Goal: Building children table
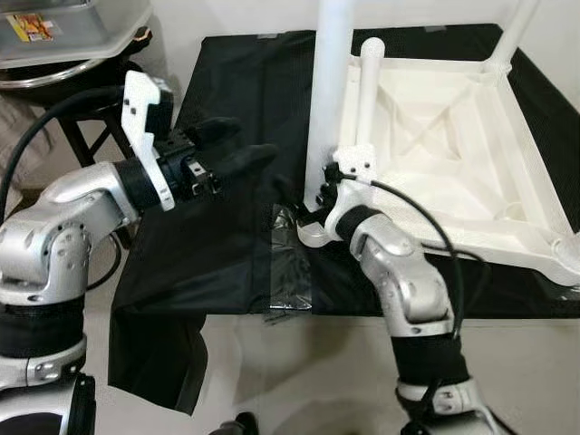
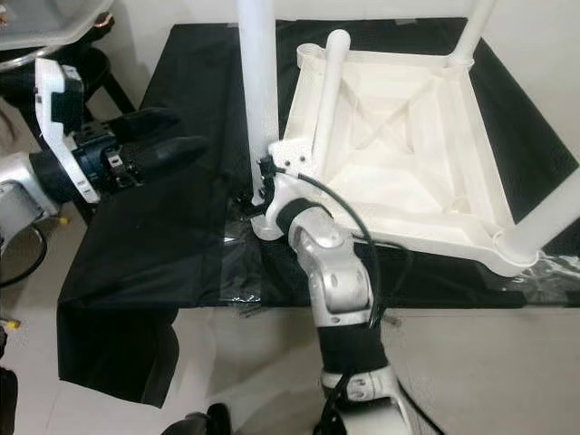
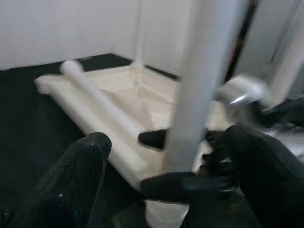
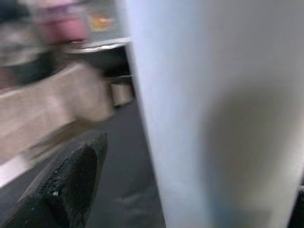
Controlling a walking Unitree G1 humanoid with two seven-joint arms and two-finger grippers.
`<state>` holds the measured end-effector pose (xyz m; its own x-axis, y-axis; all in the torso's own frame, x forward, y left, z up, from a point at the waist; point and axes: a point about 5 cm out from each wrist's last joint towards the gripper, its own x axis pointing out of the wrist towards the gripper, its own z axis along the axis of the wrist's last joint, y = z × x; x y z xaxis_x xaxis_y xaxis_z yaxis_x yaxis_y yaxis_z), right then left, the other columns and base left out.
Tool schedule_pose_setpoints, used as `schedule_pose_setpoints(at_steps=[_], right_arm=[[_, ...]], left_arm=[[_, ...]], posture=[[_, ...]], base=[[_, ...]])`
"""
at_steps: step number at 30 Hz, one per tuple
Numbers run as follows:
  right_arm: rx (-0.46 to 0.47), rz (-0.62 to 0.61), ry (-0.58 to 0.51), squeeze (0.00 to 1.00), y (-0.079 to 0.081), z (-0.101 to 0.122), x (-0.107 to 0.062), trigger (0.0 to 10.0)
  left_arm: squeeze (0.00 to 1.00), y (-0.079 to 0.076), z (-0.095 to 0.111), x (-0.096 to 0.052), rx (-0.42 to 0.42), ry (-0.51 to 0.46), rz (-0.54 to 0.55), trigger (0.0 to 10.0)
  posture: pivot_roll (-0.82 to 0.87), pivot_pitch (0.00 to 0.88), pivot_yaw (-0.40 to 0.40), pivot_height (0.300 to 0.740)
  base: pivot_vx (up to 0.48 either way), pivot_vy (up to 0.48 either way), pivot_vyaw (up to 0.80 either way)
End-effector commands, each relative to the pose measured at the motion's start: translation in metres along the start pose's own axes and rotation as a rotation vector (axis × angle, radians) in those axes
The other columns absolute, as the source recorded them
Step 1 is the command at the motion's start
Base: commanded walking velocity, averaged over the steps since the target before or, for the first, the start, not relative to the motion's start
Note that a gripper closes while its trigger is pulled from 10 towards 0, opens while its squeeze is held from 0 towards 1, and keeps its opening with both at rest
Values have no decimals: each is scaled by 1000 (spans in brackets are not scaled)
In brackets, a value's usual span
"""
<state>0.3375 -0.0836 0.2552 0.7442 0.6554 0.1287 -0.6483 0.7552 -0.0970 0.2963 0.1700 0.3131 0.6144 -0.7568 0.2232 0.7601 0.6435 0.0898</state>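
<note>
You are fitting a leg into the near corner of the upturned white tabletop, which lies on the black-covered surface. Your right tool is at that upright leg low down, fingers open around it. Your left tool hovers just beside it, fingers spread and empty. Next, I judge, press the leg straight down until it seats, steadying with the left. A loose leg lies across the tabletop. No readable writing.

Head pair downward — wrists close-in
</note>
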Motion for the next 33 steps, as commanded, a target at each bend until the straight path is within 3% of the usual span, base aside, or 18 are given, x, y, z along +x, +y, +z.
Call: schedule_pose_setpoints(at_steps=[1,3,4,5,7,10,11,14,15,17,18,19,20,21,25,29,33], right_arm=[[-18,161,-15,0,0,5,0,10000],[-18,161,-15,0,0,5,0,10000],[-60,333,17,0,-26,14,-4,10000],[-60,333,17,0,-26,14,-4,10000],[-58,354,20,0,-45,20,-2,10000],[-58,347,15,0,-49,22,-1,10000],[-54,359,14,0,-54,23,0,10000],[-51,369,14,0,-58,23,0,10000],[-52,388,21,0,-60,22,0,10000],[-52,388,21,0,-60,22,0,10000],[-44,417,34,0,-63,19,-1,9176],[-44,417,34,0,-63,19,-1,9176],[-31,444,47,0,-63,14,-2,2745],[-17,487,60,0,-62,10,-3,0],[-7,559,98,0,-56,-4,-4,0],[-9,547,108,0,-58,-7,-4,0],[-28,401,157,0,-69,-19,-17,0]], left_arm=[[0,1,-6,-9,-5,9,64,10000],[0,1,-6,-9,-5,9,64,10000],[0,-5,-28,-16,-24,23,175,10000],[0,-5,-28,-16,-24,23,175,10000],[0,-14,-46,-22,-14,52,236,10000],[0,-17,-51,-23,-11,61,247,10000],[0,-28,-64,-27,-4,82,242,10000],[0,-39,-73,-29,-5,93,231,10000],[0,-49,-83,-33,0,102,215,10000],[0,-49,-83,-33,0,102,215,10000],[0,-59,-92,-37,-1,111,210,10000],[0,-59,-92,-37,-1,111,210,10000],[0,-65,-99,-39,0,115,211,10000],[0,-69,-103,-40,9,118,216,10000],[0,-72,-109,-42,31,121,247,10000],[0,-73,-111,-43,37,125,254,10000],[0,-80,-124,-44,51,135,286,10000]], posture=[[69,226,19,740],[69,226,19,740],[74,231,5,740],[74,231,5,740],[80,230,-1,740],[83,231,-2,740],[97,236,-9,740],[98,237,-10,740],[101,237,-16,740],[101,237,-16,740],[99,238,-19,740],[99,238,-19,740],[100,236,-21,740],[100,236,-21,740],[102,230,-20,740],[100,230,-20,740],[71,237,-16,740]], base=[[0,0,0],[0,0,0],[0,0,0],[0,0,0],[0,0,0],[0,0,0],[0,0,0],[0,0,0],[0,0,0],[0,0,0],[0,0,0],[0,0,0],[0,0,0],[0,0,0],[0,0,0],[0,0,0],[0,0,0]])
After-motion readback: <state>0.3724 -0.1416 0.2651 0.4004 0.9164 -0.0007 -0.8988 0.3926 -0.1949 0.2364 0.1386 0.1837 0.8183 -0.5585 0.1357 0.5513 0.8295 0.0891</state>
